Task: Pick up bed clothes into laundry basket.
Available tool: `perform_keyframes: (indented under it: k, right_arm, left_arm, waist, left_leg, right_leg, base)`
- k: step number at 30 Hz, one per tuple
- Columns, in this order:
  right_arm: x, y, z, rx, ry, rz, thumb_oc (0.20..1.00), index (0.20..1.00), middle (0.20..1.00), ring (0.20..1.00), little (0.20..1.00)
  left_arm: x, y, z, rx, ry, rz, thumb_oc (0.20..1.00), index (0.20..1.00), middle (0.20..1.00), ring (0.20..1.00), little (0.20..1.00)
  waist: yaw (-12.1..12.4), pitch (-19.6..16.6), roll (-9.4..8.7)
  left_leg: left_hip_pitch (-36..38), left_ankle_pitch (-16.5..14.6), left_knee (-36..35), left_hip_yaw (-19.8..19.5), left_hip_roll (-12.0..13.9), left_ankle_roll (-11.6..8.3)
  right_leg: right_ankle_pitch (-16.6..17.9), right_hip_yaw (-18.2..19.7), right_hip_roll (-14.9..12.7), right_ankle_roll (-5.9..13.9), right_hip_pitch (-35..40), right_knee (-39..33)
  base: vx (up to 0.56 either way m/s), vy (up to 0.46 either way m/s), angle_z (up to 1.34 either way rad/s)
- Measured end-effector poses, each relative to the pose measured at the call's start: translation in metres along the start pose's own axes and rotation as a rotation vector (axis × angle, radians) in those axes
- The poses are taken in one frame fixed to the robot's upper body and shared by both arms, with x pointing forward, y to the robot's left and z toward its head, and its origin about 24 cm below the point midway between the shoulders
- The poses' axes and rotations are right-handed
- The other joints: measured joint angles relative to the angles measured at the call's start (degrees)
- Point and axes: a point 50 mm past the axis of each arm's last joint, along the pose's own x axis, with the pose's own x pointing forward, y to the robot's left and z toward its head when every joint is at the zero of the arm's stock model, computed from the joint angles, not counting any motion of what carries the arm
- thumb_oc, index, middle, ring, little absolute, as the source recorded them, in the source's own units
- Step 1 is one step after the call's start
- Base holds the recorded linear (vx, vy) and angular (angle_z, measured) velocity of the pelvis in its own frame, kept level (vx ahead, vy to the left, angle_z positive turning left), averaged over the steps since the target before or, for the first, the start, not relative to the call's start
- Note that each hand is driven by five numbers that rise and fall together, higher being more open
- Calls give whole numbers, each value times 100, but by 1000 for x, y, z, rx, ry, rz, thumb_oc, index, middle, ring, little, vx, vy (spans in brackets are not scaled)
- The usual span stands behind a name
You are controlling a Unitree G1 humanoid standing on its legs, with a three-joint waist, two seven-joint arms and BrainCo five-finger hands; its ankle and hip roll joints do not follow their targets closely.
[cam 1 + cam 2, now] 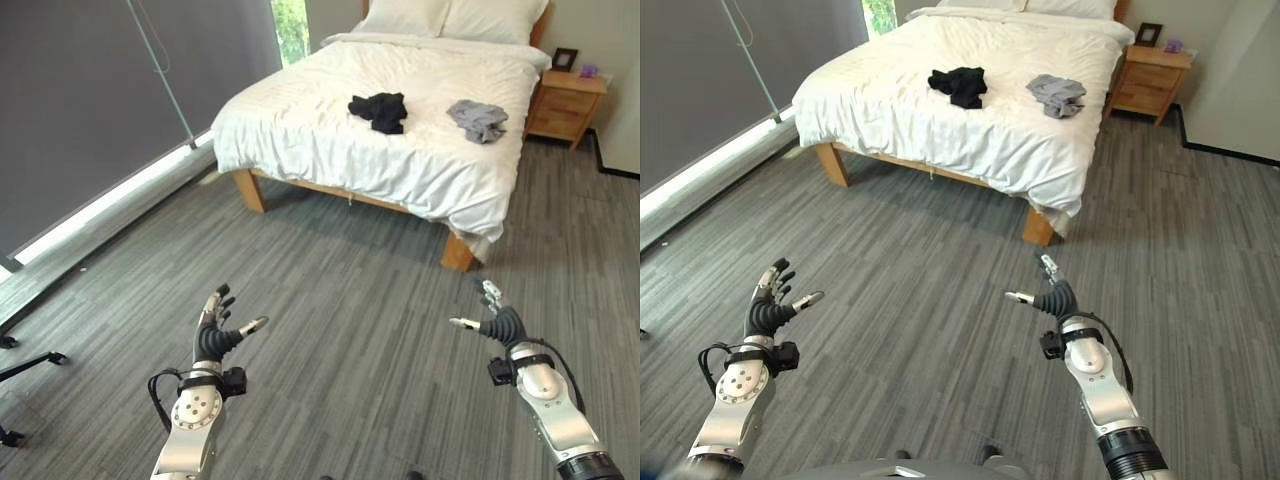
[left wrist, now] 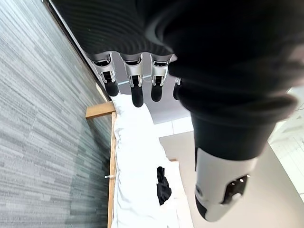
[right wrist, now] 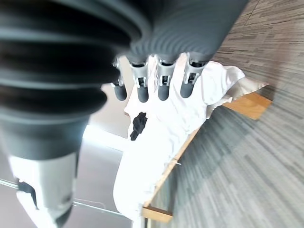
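A crumpled black garment (image 1: 379,110) lies near the middle of the white bed (image 1: 300,120), and a grey garment (image 1: 478,119) lies to its right on the same cover. Both are far ahead of me across the floor. My left hand (image 1: 213,337) hovers high over the carpet at lower left, fingers straight and spread, holding nothing. My right hand (image 1: 499,322) hovers at lower right, also open and empty. The black garment (image 2: 163,186) appears past my left fingers (image 2: 137,90), and again as the black garment (image 3: 138,125) in the right wrist view.
A wooden nightstand (image 1: 565,105) stands right of the bed with a small picture frame (image 1: 565,58) on it. Two pillows (image 1: 450,17) sit at the bed's head. A dark blind (image 1: 110,90) covers the window wall on the left. Grey striped carpet (image 1: 350,300) lies between me and the bed.
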Motion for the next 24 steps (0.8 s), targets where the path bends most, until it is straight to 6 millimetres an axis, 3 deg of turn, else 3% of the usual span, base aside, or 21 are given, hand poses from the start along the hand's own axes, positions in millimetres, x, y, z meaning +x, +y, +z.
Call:
perform_keyframes:
  k: [2, 4, 8, 11, 12, 13, 15, 19, 21, 23, 24]
  right_arm:
    - [2, -1, 4, 5, -18, -5, 1000, 1000, 1000, 1000, 1000]
    - [11, 2, 9, 3, -35, 10, 1000, 1000, 1000, 1000, 1000]
    - [5, 7, -1, 12, 6, 21, 1000, 1000, 1000, 1000, 1000]
    - [6, 7, -1, 29, 9, 19, 1000, 1000, 1000, 1000, 1000]
    - [7, 4, 1, 33, 5, 13, 1000, 1000, 1000, 1000, 1000]
    - [7, 4, 1, 34, 5, 12, 1000, 1000, 1000, 1000, 1000]
    - [7, 4, 2, 38, 0, 10, 1000, 1000, 1000, 1000, 1000]
    - [12, 5, 1, 27, 11, 19, 1000, 1000, 1000, 1000, 1000]
    - [15, 4, -2, 24, 27, 17, 1000, 1000, 1000, 1000, 1000]
    - [15, 4, -3, 23, 32, 17, 1000, 1000, 1000, 1000, 1000]
    - [15, 9, -4, 20, 41, 37, 1000, 1000, 1000, 1000, 1000]
  left_arm:
    - [-2, 0, -2, 2, 10, -6, 1000, 1000, 1000, 1000, 1000]
    - [-3, 2, -6, 19, 45, -18, 1000, 1000, 1000, 1000, 1000]
    - [-5, 1, -10, 18, 67, -37, 1000, 1000, 1000, 1000, 1000]
    - [7, -3, 0, -33, 33, -42, 1000, 1000, 1000, 1000, 1000]
    - [8, -10, 1, -77, 32, -58, 1000, 1000, 1000, 1000, 1000]
    - [6, -13, -2, -76, 44, -71, 1000, 1000, 1000, 1000, 1000]
    - [4, -15, -4, -78, 51, -85, 1000, 1000, 1000, 1000, 1000]
    - [0, -16, -14, -105, 93, -78, 1000, 1000, 1000, 1000, 1000]
    - [1, -19, -21, -124, 128, -74, 1000, 1000, 1000, 1000, 1000]
    - [-2, -19, -25, -125, 146, -71, 1000, 1000, 1000, 1000, 1000]
    - [-4, -18, -27, -122, 156, -70, 1000, 1000, 1000, 1000, 1000]
  waist:
    - [-1, 94, 6]
    - [9, 435, -2]
    - [53, 529, -4]
    - [180, 806, -259]
    - [294, 980, -310]
    - [304, 1009, -289]
    - [290, 1014, -213]
    - [332, 1051, -43]
    - [396, 1061, 35]
    - [522, 1081, 38]
    - [563, 1083, 42]
  left_leg:
    - [22, 0, -1, 4, 34, -2]
    - [-156, 5, 28, 166, 98, -14]
    - [-334, -88, 370, 163, 187, -168]
    - [-1200, -81, 2011, -127, 244, -310]
    - [-1975, 231, 3491, -302, 425, -686]
    - [-2066, 199, 3636, -334, 496, -732]
    - [-2168, 190, 3304, -299, 597, -693]
    - [-1935, 247, 495, -75, 597, -631]
    - [-2044, 355, -60, -180, 685, -646]
    - [-2105, 379, -62, -257, 768, -649]
    - [-1993, 361, -23, -500, 708, -673]
  right_leg:
    - [-30, -34, 11, 56, -52, 107]
    - [-257, -21, -6, 80, -538, 583]
    - [-393, -54, 6, -53, -638, 714]
    - [-536, -86, -262, -251, -837, 1060]
    - [-454, -89, -358, -344, -715, 1026]
    - [-405, -101, -320, -335, -612, 920]
    - [-450, -116, -270, -362, -553, 801]
    - [-227, 14, -97, -182, -329, 177]
    - [-183, 76, -13, -186, -125, -100]
    - [-226, 246, -21, -155, -18, -105]
    - [-386, 356, -66, 33, 193, -105]
  base:
    - [-115, -28, -7]
    - [-37, -103, -30]
    - [0, -135, -10]
    - [45, -77, 4]
    - [95, -14, 3]
    - [239, 66, 3]
    - [392, 189, 6]
    - [309, 168, -3]
    - [285, 128, -15]
    - [746, 273, -40]
    - [767, 295, -54]
